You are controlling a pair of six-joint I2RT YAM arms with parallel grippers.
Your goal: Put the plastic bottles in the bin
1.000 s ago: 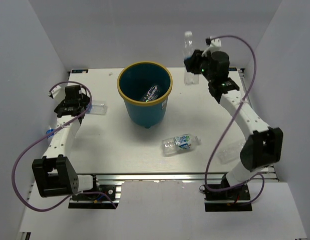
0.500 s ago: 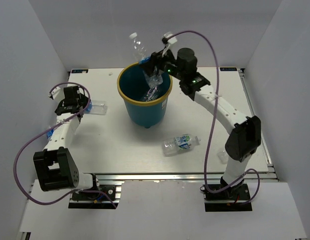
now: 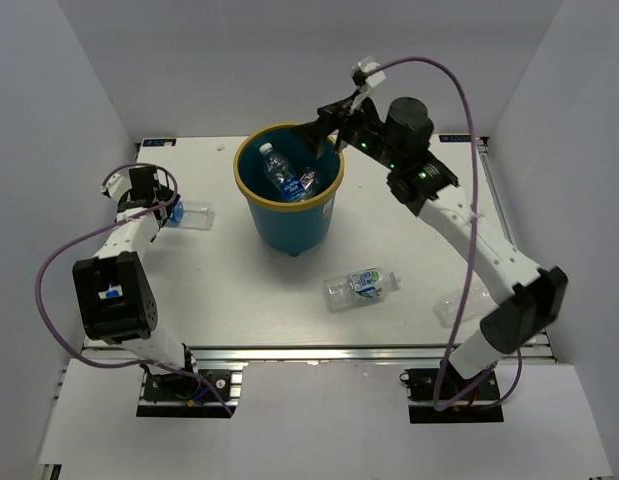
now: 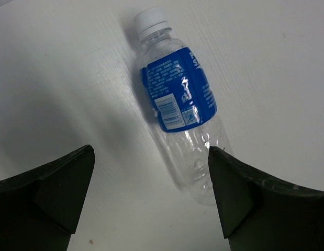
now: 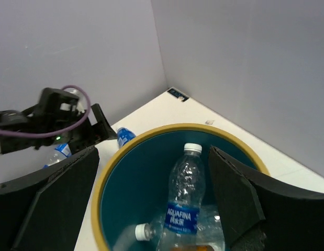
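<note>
The right end effector (image 5: 151, 150) hangs over the far right part of the bin's rim with its two fingers spread wide and nothing between them, looking down into the bin (image 3: 294, 225). Inside the bin a clear bottle with a blue Aquafina label and white cap (image 5: 186, 206) leans with its cap uppermost, and beneath it lies a second clear bottle (image 5: 146, 231), its white cap pointing toward the bin's left wall; something orange shows at the very bottom of the right wrist view, too little of it to tell what. The left end effector (image 4: 150, 150) is also wide open and grips nothing, hovering well to the left of the bin above a blue-labelled bottle with a white cap (image 4: 180, 104) that lies on its side on the table (image 3: 229, 290); the fingers stand on either side of the bottle's base end, and whether they touch it cannot be told. On the near side of the bin, a little to its right, a bottle with a green-white label (image 3: 361, 286) lies on its side on the table. Farther right of the bin, near the table's near edge, another clear bottle (image 3: 459, 303) lies partly hidden by the right arm.
</note>
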